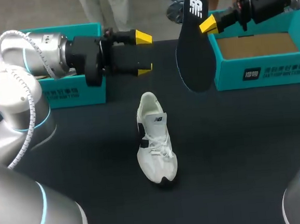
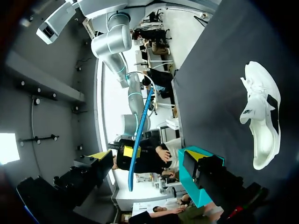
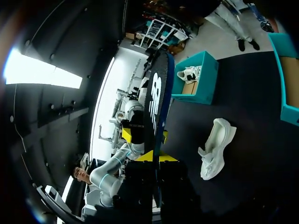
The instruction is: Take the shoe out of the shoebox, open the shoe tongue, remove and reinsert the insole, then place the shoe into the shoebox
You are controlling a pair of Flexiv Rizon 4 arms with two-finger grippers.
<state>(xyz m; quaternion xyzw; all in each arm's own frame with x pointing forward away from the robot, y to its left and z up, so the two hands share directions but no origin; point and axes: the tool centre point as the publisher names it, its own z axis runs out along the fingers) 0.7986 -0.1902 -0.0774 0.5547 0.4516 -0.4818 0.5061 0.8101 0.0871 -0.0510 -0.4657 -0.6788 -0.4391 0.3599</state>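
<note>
A white shoe [image 1: 155,140] lies on its sole in the middle of the black table, toe toward the front edge. Above and behind it hangs the dark insole [image 1: 193,49], heel end up, with my right gripper [image 1: 209,24] shut on its upper part. My left gripper [image 1: 144,54] is open and level in the air, left of the insole and not touching it. The left wrist view shows the insole [image 2: 139,135] edge-on ahead of the open left gripper [image 2: 149,156], and the shoe [image 2: 261,121] off to one side. In the right wrist view the insole [image 3: 156,105] rises from between the fingertips [image 3: 145,156].
A teal shoebox [image 1: 263,69] stands open at the back right, with only its brown floor showing. A second teal shoebox [image 1: 76,94] sits at the back left, partly behind my left arm; the right wrist view shows another white shoe [image 3: 189,74] in it.
</note>
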